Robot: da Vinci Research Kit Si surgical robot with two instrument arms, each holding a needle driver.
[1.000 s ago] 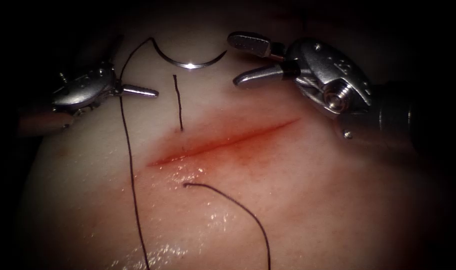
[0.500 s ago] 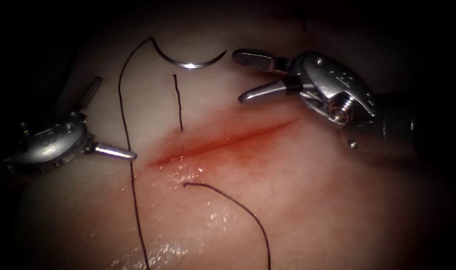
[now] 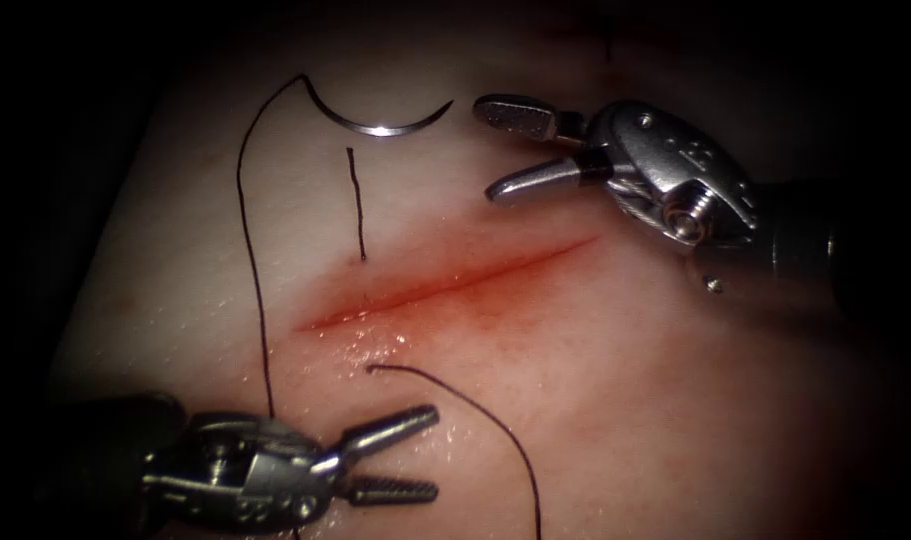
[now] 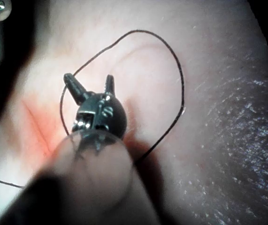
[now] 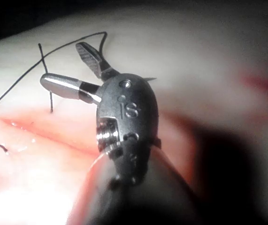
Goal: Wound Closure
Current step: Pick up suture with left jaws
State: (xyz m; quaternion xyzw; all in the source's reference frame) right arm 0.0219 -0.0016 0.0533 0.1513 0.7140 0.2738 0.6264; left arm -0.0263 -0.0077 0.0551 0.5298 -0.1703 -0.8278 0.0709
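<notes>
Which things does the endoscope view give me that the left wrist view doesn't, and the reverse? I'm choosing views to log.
Endoscope view: the needle lying free on the tissue beyond the cut, not driven in, and the right end effector, open, holding nothing. Left wrist view: the thread arcing past the left end effector, seen close. Both: that end effector, open and empty, the thread, the reddened cut.

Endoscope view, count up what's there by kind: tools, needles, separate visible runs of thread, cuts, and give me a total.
Silver two-jawed needle drivers: 2, left arm's tool and right arm's tool, both open, holding nothing.
Curved steel needle: 1, lying free on the tissue above the cut.
Dark thread runs: 3, long one from the needle, short end, lower strand.
Red cut: 1.
Total: 7.
</notes>
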